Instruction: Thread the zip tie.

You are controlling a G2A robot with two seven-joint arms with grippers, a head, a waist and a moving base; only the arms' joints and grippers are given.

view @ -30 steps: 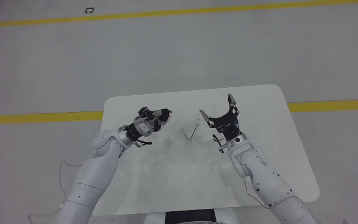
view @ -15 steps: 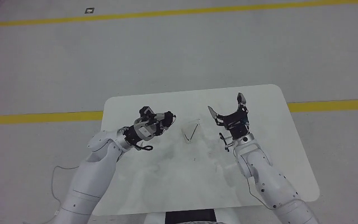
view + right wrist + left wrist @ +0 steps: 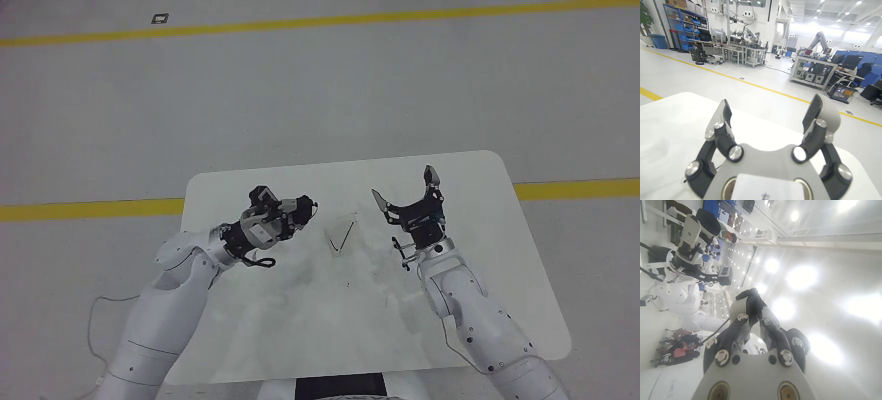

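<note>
While the zip tie (image 3: 345, 235) is held in the left jaws, above the white surface (image 3: 300, 330) and untouched by the right, threading looks not yet begun. Left jaws are clenched, the tie at their tips, and tipped upward. Right jaws gape wide near the tie — likely readied to take an end.

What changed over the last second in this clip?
The right pincer, open, drew away from the zip tie, rightward over the table, then halted. The shut left pincer edged rightward, carrying the zip tie. The zip tie stayed in its grip; nothing was grasped or released.
</note>
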